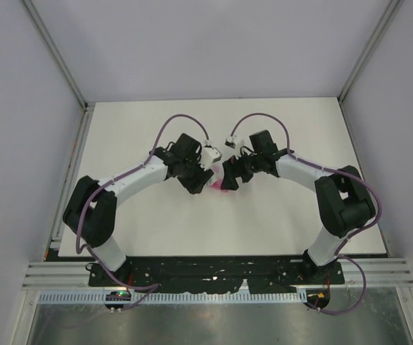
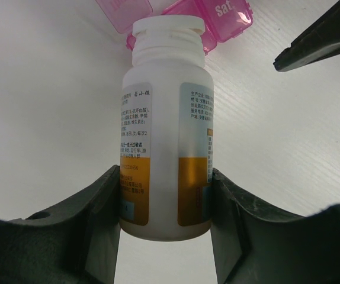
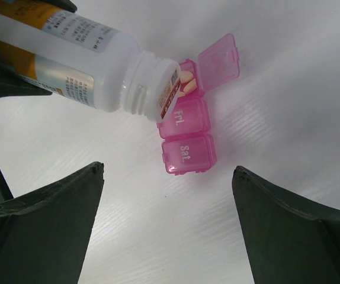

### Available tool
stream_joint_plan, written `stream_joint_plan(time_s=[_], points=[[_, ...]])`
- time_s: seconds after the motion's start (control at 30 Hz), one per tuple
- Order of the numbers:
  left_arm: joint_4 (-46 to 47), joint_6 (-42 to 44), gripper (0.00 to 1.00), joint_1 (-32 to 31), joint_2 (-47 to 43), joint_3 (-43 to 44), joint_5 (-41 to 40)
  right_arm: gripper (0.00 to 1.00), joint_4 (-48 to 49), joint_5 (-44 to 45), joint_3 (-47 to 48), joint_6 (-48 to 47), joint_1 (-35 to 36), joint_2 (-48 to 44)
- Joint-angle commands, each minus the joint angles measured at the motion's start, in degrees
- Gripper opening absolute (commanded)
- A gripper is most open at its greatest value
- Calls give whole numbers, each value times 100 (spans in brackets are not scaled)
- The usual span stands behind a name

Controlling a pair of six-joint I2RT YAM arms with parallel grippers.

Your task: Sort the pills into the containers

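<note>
A white bottle (image 2: 165, 136) with an orange label sits between the fingers of my left gripper (image 2: 165, 219), which is shut on its lower body. The bottle (image 3: 87, 65) is tipped, and its capped mouth is at the pink containers strip (image 3: 188, 148). The strip's end compartment has its lid (image 3: 220, 59) up, and pale pills (image 3: 186, 83) lie inside it. The compartments marked Fri and Sat are closed. My right gripper (image 3: 167, 169) hangs open just short of the Sat end and touches nothing. From above, both grippers meet over the pink strip (image 1: 217, 187) at mid-table.
The white table (image 1: 278, 215) stretches round the two arms, bounded by grey walls and a metal frame post (image 1: 57, 57) on the left. One dark right finger (image 2: 318, 38) juts into the left wrist view beside the containers strip (image 2: 229, 15).
</note>
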Motion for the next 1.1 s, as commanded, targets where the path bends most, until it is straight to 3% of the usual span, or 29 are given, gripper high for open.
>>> stream_joint_plan(time_s=[0.0,1.07], points=[[420,-73,0,56,-433,-105,255,93,400,-459,13,193,-8,-351],[2011,-495,0,557,-1093,-1248,1494,90,567,-1320,601,404,-17,-61]])
